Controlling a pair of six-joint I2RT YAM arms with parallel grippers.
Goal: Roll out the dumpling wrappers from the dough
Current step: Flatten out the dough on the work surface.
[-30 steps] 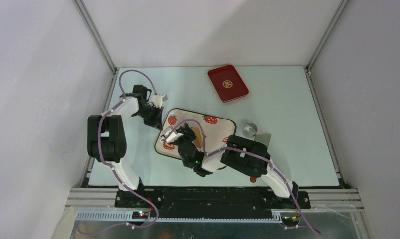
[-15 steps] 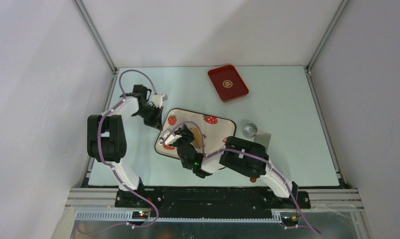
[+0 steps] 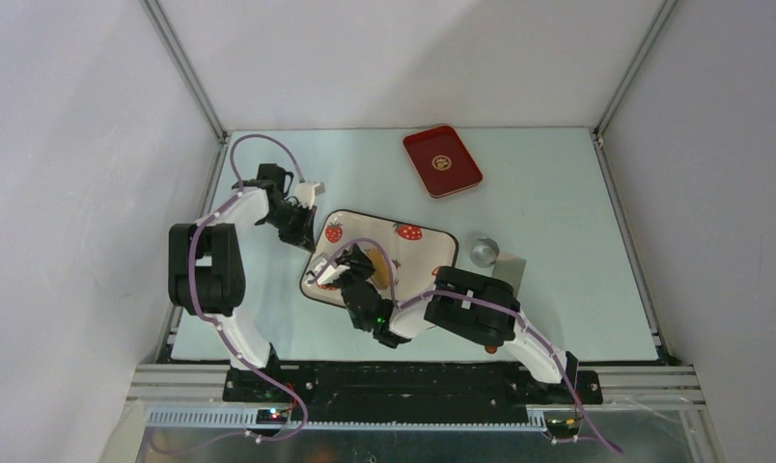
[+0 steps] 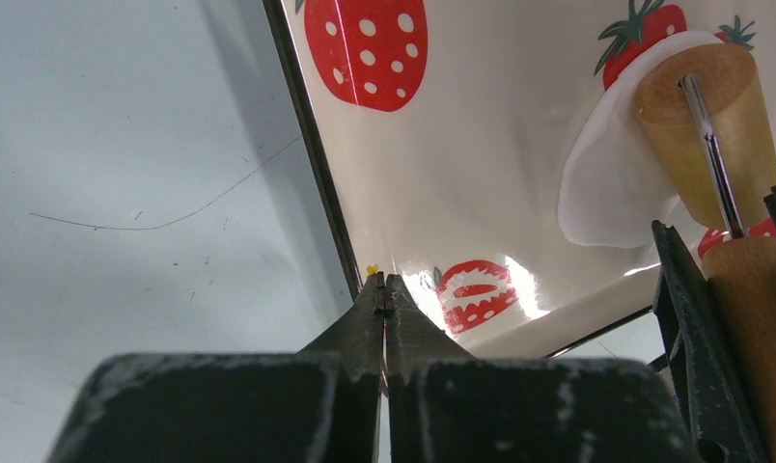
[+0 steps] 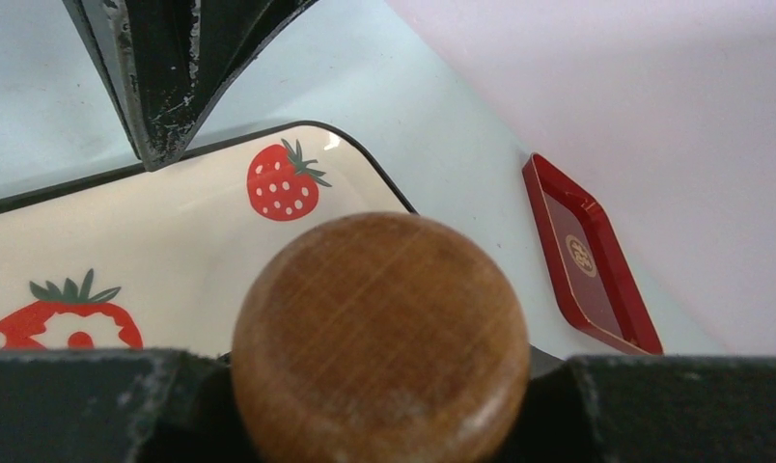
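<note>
Arms inspected: left arm (image 3: 232, 323) and right arm (image 3: 537, 342) have white link shells and bulky black joint housings. A purple cable (image 3: 268, 141) runs along each. A green indicator (image 3: 381, 315) is lit near the right wrist. The left gripper (image 4: 384, 289) is black, its paint flecked and scuffed.

The strawberry tray (image 4: 481, 145) is glossy, catching glare; the rolling pin (image 5: 379, 338) is smooth, fine-grained wood; the dumpling wrapper (image 4: 606, 183) is matt white; the table (image 4: 124, 145) is matt, faintly scratched; the left pincer (image 4: 384, 289) is scuffed black.
</note>
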